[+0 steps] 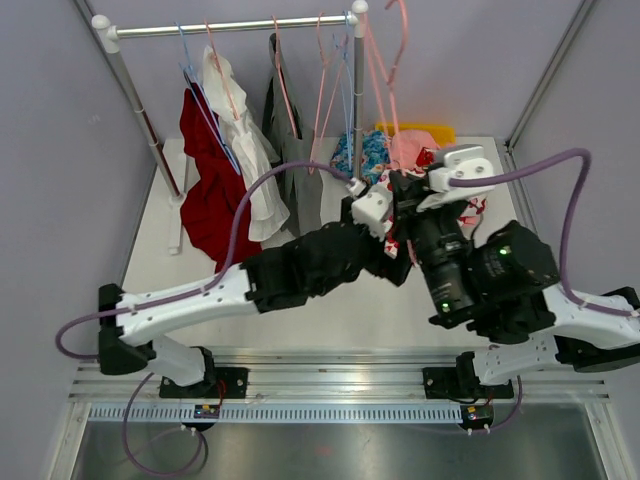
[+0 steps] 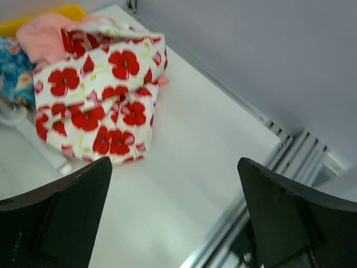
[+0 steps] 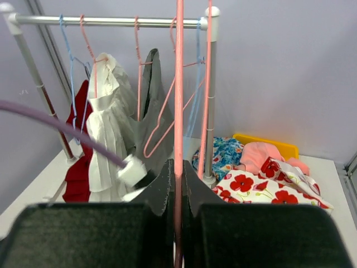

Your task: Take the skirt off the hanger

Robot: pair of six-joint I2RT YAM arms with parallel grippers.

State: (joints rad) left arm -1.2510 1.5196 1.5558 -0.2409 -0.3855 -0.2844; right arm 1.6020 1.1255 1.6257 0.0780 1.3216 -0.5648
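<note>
Poppy-printed cotton, white with red flowers, was seen lying crumpled on the table: the skirt was spread ahead of and below the left pincer, whose fingers were held wide apart with nothing between them. Beyond the skirt, further from that pincer, a pink garment and a blue one were heaped, touching it.

The right pincer was clenched on the thin shaft of a pink hanger, which was held upright above its fingers. No fabric could be seen on the part of the hanger that showed. Its lower end was hidden beneath the fingers, so whether a clip or hook was caught in the skirt could not be told.

Several hazards were judged likely:

- **Slipping hanger:** the hanger could be swivelled or slid in so narrow a grip, because the rod is slim and smooth.
- **Hidden snag:** if the hanger were lifted further while snagged, the skirt would be dragged up with it.
- **Collision at the rail:** the rail and its other hangers stood just beyond the right pincer and could be struck or hooked.
- **Left pincer lowered:** if the open left pincer were lowered, the skirt could be pinched and pulled across the table.
</note>
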